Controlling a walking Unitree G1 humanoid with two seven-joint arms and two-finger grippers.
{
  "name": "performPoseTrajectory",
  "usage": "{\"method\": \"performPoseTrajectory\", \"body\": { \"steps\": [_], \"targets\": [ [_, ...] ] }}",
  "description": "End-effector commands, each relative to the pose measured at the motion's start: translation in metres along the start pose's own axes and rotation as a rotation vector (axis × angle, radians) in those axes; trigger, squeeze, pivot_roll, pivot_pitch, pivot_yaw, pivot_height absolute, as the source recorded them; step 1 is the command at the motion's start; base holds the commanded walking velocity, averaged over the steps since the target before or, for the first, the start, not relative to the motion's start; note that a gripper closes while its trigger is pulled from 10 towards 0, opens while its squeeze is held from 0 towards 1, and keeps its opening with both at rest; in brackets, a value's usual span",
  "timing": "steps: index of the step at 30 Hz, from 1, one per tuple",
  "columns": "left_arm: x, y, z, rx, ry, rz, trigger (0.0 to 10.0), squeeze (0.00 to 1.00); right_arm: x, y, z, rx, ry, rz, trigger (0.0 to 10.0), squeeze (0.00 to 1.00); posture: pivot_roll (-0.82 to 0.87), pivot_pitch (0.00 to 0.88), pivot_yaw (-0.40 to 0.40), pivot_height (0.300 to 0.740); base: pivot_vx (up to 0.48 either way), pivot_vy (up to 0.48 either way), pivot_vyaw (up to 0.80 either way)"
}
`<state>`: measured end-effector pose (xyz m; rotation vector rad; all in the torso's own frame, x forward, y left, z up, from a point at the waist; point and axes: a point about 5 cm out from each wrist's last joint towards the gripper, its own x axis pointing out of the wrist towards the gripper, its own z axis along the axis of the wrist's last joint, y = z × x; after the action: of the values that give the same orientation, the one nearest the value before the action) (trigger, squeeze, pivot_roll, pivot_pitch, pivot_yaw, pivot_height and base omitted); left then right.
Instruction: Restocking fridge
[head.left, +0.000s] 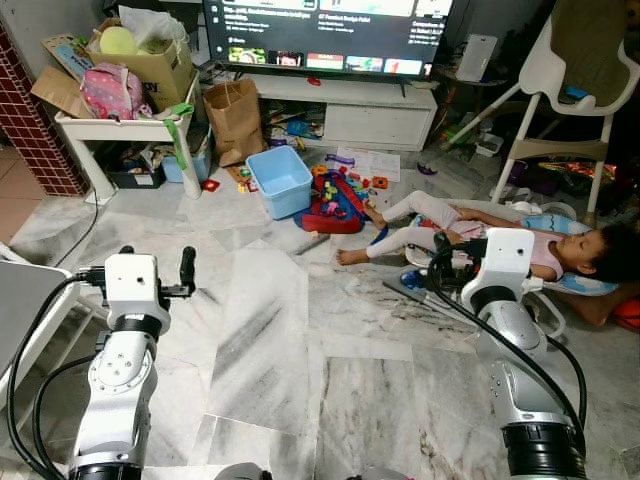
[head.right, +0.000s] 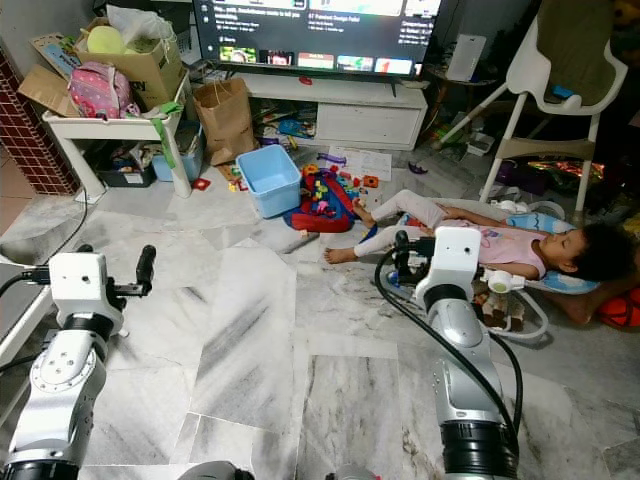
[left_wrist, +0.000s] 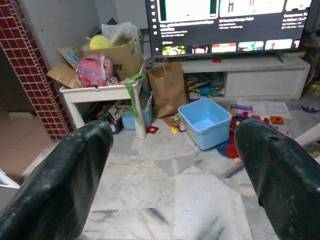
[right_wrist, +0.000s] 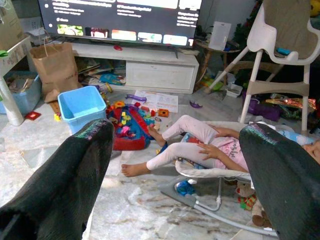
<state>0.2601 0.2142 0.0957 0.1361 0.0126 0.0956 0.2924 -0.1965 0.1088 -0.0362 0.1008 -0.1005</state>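
Both hands (left_wrist: 172, 165) (right_wrist: 175, 170) spread, holding nothing

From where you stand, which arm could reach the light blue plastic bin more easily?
Probably the left. The left gripper is open, holds nothing and has bare marble floor between it and the light blue plastic bin. The right gripper, also open, hangs close to the person lying in the bouncer seat.

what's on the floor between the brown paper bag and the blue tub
Between the paper bag and the blue tub, small toy pieces are scattered on the floor in the left eye view.
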Motion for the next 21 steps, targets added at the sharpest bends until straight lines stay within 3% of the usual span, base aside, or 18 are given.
{"method": "performPoseTrajectory", "body": {
  "steps": [1, 21],
  "targets": [
    [0.0128, -0.0282, 0.0435, -0.108, -0.039, -0.161, 10.0, 0.0, 0.0053, 0.0233, 0.0488, 0.102, -0.111, 0.189, 10.0, 0.0, 0.04, 0.0, -0.021, 0.74, 0.0, 0.0, 0.0],
    [0.0128, -0.0282, 0.0435, -0.108, -0.039, -0.161, 10.0, 0.0, 0.0053, 0.0233, 0.0488, 0.102, -0.111, 0.189, 10.0, 0.0, 0.04, 0.0, -0.021, 0.74, 0.0, 0.0, 0.0]
  ]
}}
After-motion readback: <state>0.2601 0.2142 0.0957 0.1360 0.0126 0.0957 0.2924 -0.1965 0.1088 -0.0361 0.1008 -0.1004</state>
